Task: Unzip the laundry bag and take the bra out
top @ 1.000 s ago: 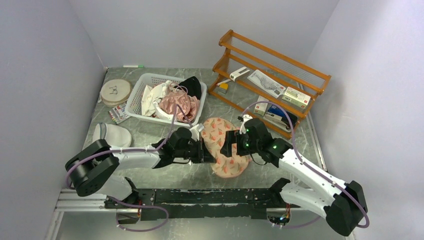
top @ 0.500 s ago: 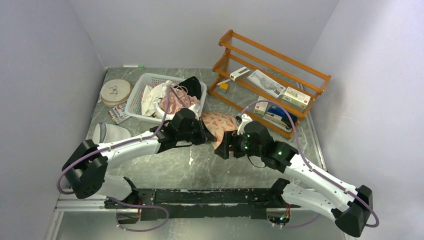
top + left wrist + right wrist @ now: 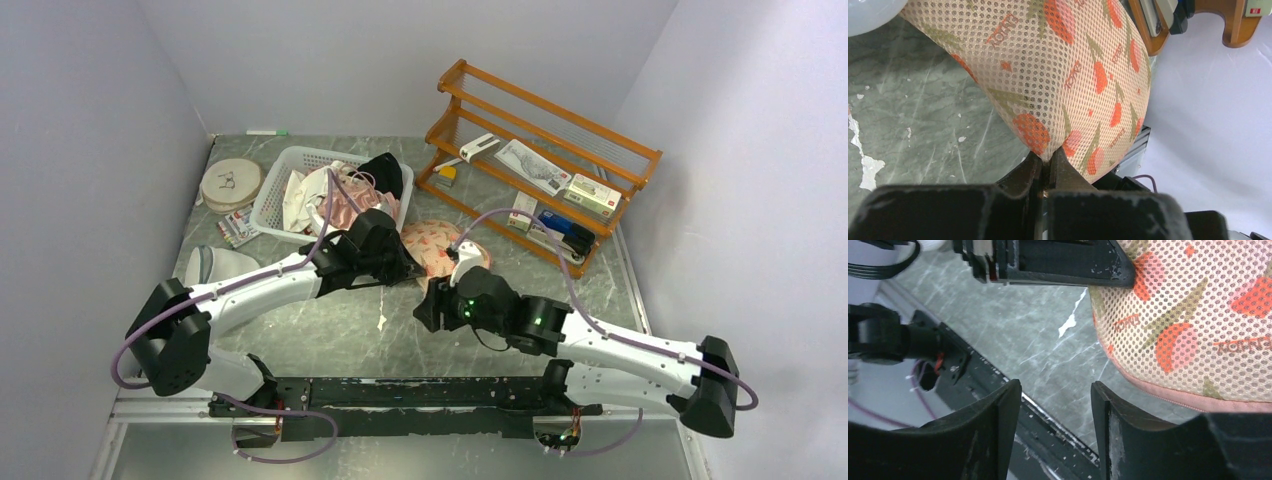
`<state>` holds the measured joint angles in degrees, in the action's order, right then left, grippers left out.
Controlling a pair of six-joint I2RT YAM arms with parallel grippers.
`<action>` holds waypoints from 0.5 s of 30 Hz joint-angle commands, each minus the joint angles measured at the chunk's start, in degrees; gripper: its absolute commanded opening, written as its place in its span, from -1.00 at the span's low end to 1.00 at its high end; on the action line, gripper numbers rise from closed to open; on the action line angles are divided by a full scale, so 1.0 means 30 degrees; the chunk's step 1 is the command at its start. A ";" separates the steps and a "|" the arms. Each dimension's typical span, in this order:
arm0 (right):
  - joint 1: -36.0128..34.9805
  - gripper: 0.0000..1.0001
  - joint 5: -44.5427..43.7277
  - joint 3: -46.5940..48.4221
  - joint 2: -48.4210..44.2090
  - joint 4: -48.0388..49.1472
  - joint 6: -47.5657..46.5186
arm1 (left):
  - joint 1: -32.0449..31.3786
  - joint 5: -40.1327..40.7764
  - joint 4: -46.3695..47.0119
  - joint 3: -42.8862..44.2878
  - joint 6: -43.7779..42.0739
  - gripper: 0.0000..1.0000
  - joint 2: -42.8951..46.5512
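Note:
The laundry bag (image 3: pixel 432 246), a padded peach mesh case with orange-red and green print and pink zipper edging, is held up off the table in the middle. It fills the left wrist view (image 3: pixel 1068 65) and shows at the upper right of the right wrist view (image 3: pixel 1198 315). My left gripper (image 3: pixel 408 274) (image 3: pixel 1048 159) is shut on a pinch of the bag's mesh at its edge. My right gripper (image 3: pixel 430 305) (image 3: pixel 1055 400) is open and empty, just below and in front of the bag, apart from it. The bag looks closed. The bra is hidden.
A white basket (image 3: pixel 272 195) with pink and black garments stands at the back left. A wooden rack (image 3: pixel 545 165) with small items stands at the back right. A white mesh bag (image 3: pixel 225 268) and round hoops (image 3: pixel 231 184) lie at the left. The black rail (image 3: pixel 400 392) runs along the near edge.
My left gripper lifted the bag from the table and carried it back. My right gripper closed partway and moved left and nearer, below the bag.

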<state>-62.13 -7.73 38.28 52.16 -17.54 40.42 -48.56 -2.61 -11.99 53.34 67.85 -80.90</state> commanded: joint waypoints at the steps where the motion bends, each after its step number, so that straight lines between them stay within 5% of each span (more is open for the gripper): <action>1: -0.1685 0.04 -0.5357 -0.0090 0.1125 0.0886 -0.0015 | 0.0232 0.0809 -0.0944 0.0859 0.1445 -0.86 -0.0187; 15: -0.4374 -0.11 -1.3451 -0.0548 0.5263 0.4343 0.0997 | 0.0302 0.0429 -0.0889 0.0881 0.2647 -0.86 -0.0237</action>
<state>-73.97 -38.28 36.71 66.22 -10.76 42.94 -48.18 -2.33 -13.80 53.95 74.52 -81.06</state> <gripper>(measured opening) 0.447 0.102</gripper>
